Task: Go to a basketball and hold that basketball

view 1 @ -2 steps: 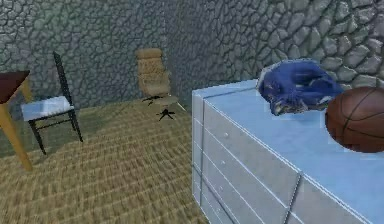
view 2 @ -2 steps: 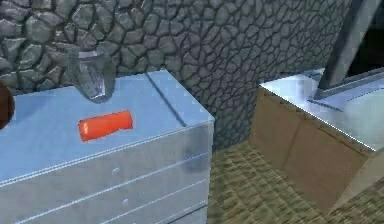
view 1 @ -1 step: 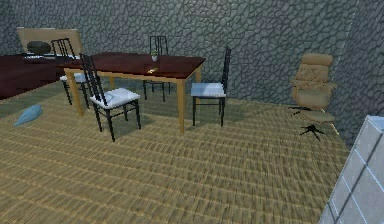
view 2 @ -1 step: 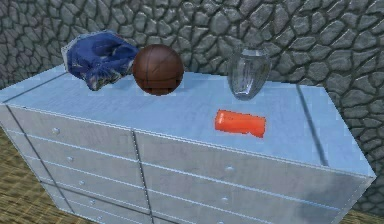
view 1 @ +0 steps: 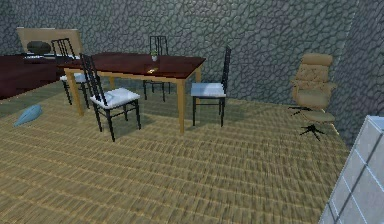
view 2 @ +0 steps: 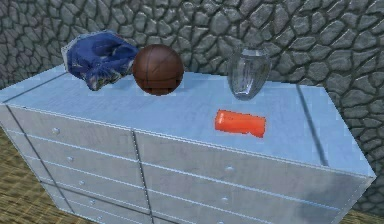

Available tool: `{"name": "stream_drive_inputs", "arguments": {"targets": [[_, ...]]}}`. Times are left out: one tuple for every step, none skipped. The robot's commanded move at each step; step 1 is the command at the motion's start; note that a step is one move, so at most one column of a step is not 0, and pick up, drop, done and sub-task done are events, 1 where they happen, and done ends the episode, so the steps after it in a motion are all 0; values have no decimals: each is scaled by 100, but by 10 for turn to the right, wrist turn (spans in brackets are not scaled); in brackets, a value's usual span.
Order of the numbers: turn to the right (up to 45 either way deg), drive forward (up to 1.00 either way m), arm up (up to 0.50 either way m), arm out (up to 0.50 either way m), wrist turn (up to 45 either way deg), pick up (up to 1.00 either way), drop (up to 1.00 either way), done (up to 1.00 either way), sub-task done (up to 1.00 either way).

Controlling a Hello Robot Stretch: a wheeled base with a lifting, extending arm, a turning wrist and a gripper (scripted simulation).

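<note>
You had the basketball (view 2: 157, 69) resting at the back of the pale blue surface (view 2: 150, 120), the pincer's state you could not tell, and the risk was an off-centre touch rolling it along that surface into the glass vase (view 2: 248, 72) there.

The robot's arm side faces a pale blue dresser (view 2: 180, 115) close by, its front a dining table (view 1: 130, 65).

A basketball (view 2: 158, 68) is seen on a pale blue dresser (view 2: 190, 160), flanked by crumpled blue cloth (view 2: 98, 56) and a glass vase (view 2: 248, 72); an orange cylinder (view 2: 240, 123) lies nearer.
</note>
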Motion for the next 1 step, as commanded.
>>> {"name": "stream_drive_inputs", "arguments": {"targets": [[0, 0, 38, 0, 0, 0, 0, 0, 0]]}}
